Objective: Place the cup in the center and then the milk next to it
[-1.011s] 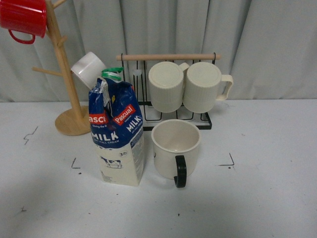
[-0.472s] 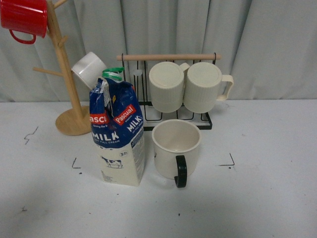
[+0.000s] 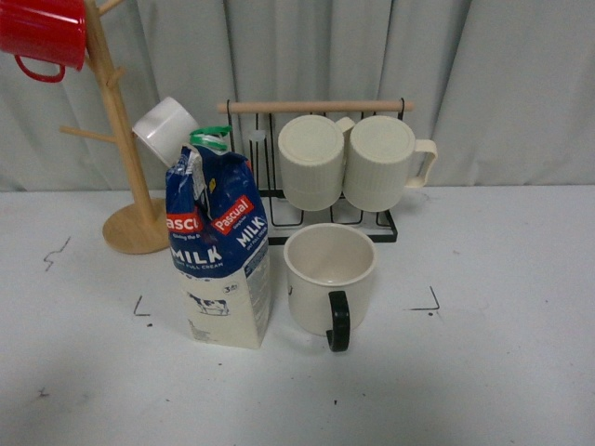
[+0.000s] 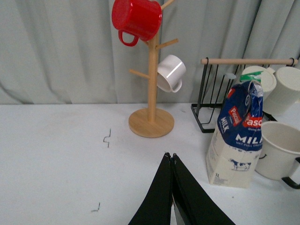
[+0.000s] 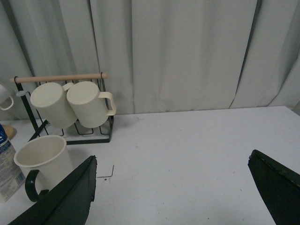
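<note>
Left gripper pressed shut, well short of milk. Right gripper spread wide, apart from cup. Milk and cup upright, just beside each other, within center. Behind: rack, mug tree.

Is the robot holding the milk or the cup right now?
Neither. The left gripper is shut on nothing and the right gripper is open. The milk and the cup stand free on the table.
</note>
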{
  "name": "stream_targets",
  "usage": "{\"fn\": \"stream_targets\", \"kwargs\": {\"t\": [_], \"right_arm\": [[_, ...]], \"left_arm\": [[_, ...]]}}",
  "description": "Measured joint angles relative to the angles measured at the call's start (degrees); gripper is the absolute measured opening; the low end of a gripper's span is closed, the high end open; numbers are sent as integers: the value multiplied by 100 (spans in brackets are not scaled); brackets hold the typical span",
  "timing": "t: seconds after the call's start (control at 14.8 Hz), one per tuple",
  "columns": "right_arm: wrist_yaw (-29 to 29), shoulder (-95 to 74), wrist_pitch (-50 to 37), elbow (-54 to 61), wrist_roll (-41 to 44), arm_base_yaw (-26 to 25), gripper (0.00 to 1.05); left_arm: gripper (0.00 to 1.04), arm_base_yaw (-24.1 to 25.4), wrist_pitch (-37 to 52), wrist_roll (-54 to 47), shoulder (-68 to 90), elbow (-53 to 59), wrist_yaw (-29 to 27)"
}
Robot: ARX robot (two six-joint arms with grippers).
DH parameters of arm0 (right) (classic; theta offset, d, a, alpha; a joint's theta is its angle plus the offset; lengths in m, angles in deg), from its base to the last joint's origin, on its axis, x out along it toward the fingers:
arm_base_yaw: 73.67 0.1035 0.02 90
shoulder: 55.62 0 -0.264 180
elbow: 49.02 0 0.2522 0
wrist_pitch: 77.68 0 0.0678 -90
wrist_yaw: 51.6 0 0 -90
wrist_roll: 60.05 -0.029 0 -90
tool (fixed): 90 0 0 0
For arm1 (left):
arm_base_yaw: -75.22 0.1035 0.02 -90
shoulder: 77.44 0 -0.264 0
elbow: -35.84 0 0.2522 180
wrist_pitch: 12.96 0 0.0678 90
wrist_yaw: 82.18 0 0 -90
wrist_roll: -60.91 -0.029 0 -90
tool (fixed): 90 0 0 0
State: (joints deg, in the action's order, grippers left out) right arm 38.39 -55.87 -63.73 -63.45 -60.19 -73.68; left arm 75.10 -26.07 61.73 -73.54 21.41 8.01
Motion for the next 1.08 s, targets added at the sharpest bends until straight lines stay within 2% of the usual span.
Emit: {"fn": "stream_targets", "kwargs": {"t": [0.2,0.34,0.47,1.01,1.08], "right_arm": [[0,0,0,0,2,0,98],[0,0,0,0,2,0,98],[0,0,0,0,2,0,98],[0,0,0,-2,2,0,98],[0,0,0,-2,2,0,98]], "left_arm": [[2,0,-107,0,-350,2,-17],[11,0,-90,2,-350,2,-20],[27,0,-83,2,-350,2,-22],[76,0,-87,2,-350,2,-20],[99,0,-87,0,-350,2,-20]]}}
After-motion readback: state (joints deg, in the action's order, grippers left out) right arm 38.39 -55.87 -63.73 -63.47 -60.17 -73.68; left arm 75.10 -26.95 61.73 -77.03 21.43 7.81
